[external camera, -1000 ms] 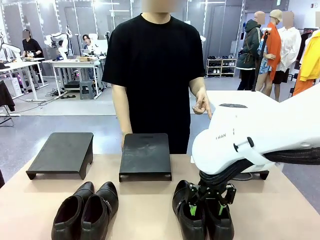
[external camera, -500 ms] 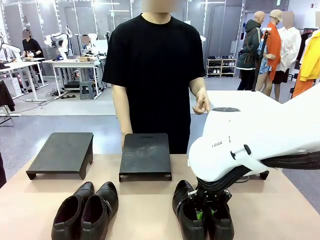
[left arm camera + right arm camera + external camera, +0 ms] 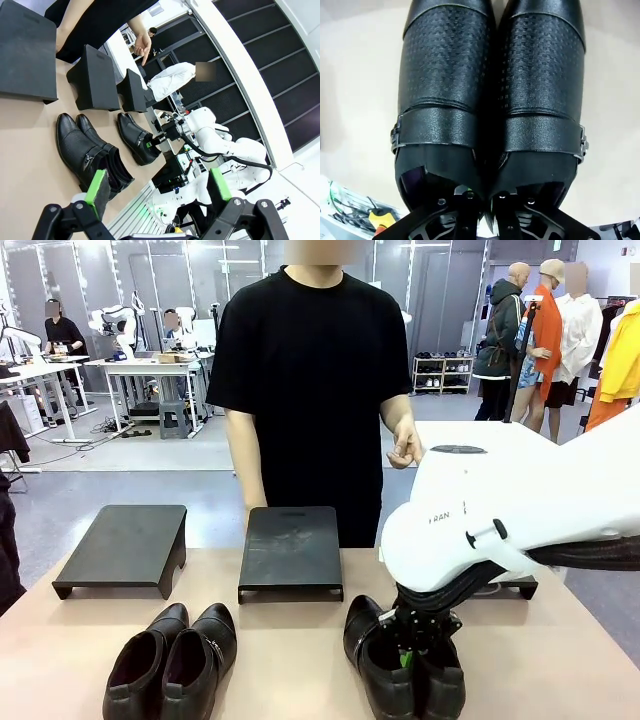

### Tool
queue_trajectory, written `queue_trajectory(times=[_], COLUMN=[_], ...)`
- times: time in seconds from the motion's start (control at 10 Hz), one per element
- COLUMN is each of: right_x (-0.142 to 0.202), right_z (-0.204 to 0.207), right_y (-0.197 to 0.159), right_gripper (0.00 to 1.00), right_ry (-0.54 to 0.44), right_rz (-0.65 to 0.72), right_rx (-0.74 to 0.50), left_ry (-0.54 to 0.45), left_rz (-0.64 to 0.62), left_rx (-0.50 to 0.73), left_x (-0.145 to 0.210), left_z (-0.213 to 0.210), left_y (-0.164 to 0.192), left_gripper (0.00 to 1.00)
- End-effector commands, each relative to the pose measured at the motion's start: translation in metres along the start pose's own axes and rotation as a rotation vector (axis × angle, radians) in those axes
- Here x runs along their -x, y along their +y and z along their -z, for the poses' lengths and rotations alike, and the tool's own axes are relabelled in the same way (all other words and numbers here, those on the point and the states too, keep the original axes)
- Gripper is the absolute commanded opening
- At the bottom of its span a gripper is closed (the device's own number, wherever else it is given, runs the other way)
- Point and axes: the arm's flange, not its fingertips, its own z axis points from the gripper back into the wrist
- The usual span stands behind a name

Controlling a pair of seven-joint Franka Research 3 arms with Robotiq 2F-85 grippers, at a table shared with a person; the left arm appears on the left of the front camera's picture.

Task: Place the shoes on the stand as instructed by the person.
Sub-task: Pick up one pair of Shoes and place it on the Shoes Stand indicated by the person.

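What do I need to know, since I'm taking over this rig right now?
Left gripper: open, holding nothing, above the table.
Right gripper: shut on the inner edges of the glossy black strapped leather shoe pair, at the table's right front.
Second glossy black leather pair: front left, ungripped.
Done: grasp only. No shoe is yet on the flat black left stand or the flat black middle stand.
Person's hand is raised, but I cannot tell which stand is meant.
Left: lift and place the held pair.
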Motion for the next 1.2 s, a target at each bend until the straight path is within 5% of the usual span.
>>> queue_trajectory(times=[0.0,0.6,1.1], right_x=[0.003,-0.004,-0.056], right_z=[-0.039,-0.176,-0.227], right_y=[-0.005,-0.082,-0.156], right_gripper=[0.0,0.0,0.0], right_ry=[-0.083,-0.329,-0.402], right_rz=[0.032,-0.025,-0.091], right_rx=[0.019,0.054,0.062], left_ry=[0.017,0.017,0.017], left_rz=[0.009,0.009,0.009], left_rx=[0.008,0.008,0.008], left_x=[0.001,0.001,0.001], left_z=[-0.003,-0.003,-0.003], left_y=[-0.001,-0.001,-0.001], left_gripper=[1.0,1.0,1.0])
